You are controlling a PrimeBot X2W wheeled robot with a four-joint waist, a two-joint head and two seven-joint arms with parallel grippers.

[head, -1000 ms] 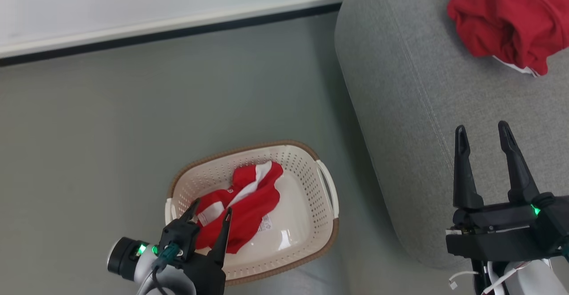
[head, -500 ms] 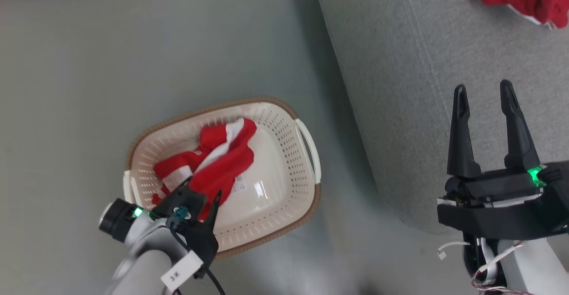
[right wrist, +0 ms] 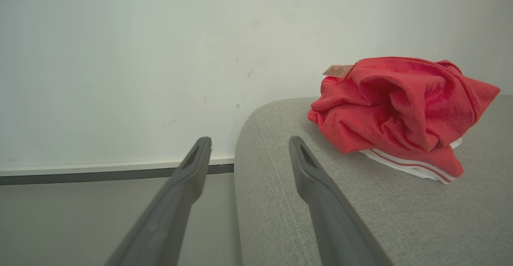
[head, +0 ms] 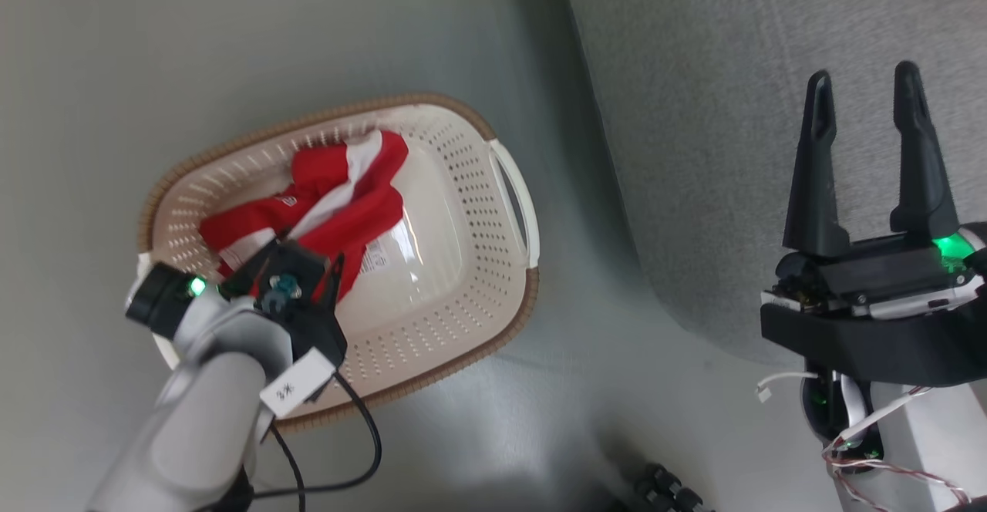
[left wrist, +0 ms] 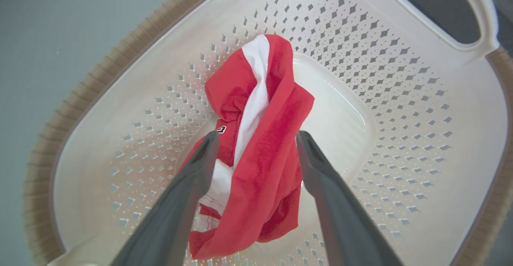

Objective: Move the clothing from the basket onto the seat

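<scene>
Grey floor (head: 92, 72) carries the basket (left wrist: 400, 97); its red clothing (left wrist: 260, 166) lies between the fingertips of the spread left gripper (left wrist: 256, 136), long axis running away from the wrist. Jaws apart, the right gripper (head: 864, 76) hovers above the seat (head: 694, 111).

I am seeing a grey floor (head: 77, 49) stretching below me. A white wall (right wrist: 120, 57) is rising behind it, a dark baseboard (right wrist: 80, 176) running along its foot.

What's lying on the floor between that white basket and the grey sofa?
Nothing. In the head view, the strip of grey floor between the basket and the seat is bare.
</scene>
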